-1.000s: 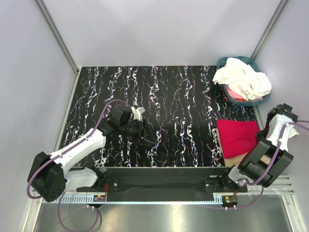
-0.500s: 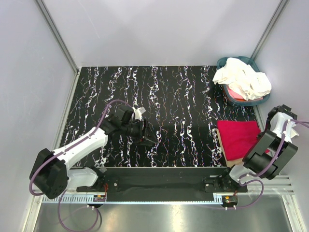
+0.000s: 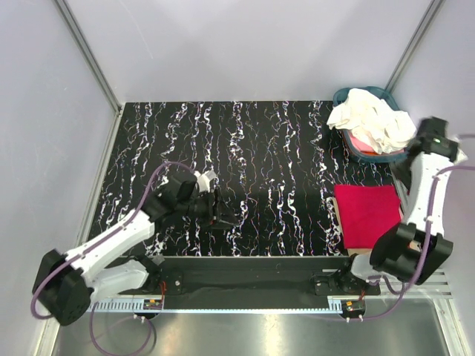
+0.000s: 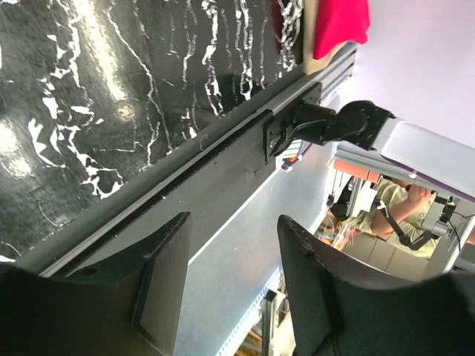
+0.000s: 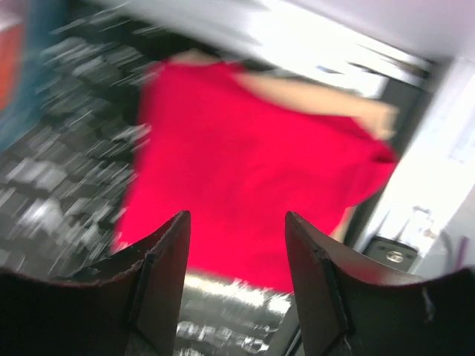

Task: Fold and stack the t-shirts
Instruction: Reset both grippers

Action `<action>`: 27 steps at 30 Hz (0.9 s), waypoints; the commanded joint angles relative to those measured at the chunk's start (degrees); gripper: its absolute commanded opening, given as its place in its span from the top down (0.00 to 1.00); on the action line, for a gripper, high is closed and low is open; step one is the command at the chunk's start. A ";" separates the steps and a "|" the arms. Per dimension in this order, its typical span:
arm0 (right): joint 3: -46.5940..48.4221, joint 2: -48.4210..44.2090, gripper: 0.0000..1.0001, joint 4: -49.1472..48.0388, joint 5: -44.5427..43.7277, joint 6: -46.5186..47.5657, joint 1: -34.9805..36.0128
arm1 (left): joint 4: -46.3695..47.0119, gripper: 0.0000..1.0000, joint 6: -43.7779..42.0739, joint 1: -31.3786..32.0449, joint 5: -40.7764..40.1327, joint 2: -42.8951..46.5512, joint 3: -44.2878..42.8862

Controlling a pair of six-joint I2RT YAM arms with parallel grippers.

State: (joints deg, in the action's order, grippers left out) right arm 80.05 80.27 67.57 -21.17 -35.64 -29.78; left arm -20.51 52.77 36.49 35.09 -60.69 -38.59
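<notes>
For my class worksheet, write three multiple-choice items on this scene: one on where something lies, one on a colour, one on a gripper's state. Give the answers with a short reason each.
1. Where does the folded red cloth t-shirt lie?
A. At the far left corner
B. On the flat tan cardboard sheet at the near right
C. At the centre

2. What colour are the crumpled cloth shirts heaped in the teal round basket?
A. Cream-white
B. Blue
C. Black

3. How is the right gripper?
A. Shut on the red shirt
B. Shut on a white shirt
C. Open, holding nothing

Answers:
1 B: tan edges show beside and below the red cloth.
2 A: the top view shows a pale heap filling the basket.
3 C: its wrist view shows the fingers apart with nothing between them, and the red shirt lying below.
</notes>
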 commanded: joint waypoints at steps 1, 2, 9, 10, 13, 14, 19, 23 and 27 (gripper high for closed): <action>5.81 -3.10 0.39 5.73 2.26 -3.47 12.60 | 2.05 0.45 3.12 1.30 -3.27 6.53 1.23; 6.25 -4.23 0.40 5.64 2.45 -6.08 22.30 | 1.97 0.44 3.91 1.39 -5.19 9.68 2.28; -1.20 -8.11 0.41 -2.78 6.49 -22.27 63.31 | 1.88 0.43 14.19 1.83 -13.90 27.79 10.98; -2.95 -8.20 0.40 -6.97 7.62 -23.24 66.83 | 1.71 0.42 16.81 1.83 -14.61 30.08 12.30; -12.44 -9.51 0.38 -17.94 8.60 -28.60 79.29 | 1.27 0.41 22.69 2.09 -16.72 39.92 18.36; -15.51 -11.43 0.37 -21.48 8.86 -31.31 81.96 | 1.26 0.41 24.03 2.01 -16.90 45.16 21.51; -39.59 -23.73 0.34 -45.09 13.33 -37.57 89.01 | 1.18 0.41 31.14 2.18 -17.16 62.67 29.70; -53.75 -41.10 0.00 -54.20 15.02 -42.21 90.33 | 6.50 0.41 29.15 2.09 -13.93 66.07 31.74; -62.36 -54.93 0.00 -55.97 15.02 -44.43 91.04 | 17.05 0.41 31.58 2.09 -11.01 70.16 35.76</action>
State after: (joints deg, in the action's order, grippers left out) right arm 20.36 31.24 21.19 -6.33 -75.68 60.45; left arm -15.94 81.67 38.35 20.71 -0.43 -5.63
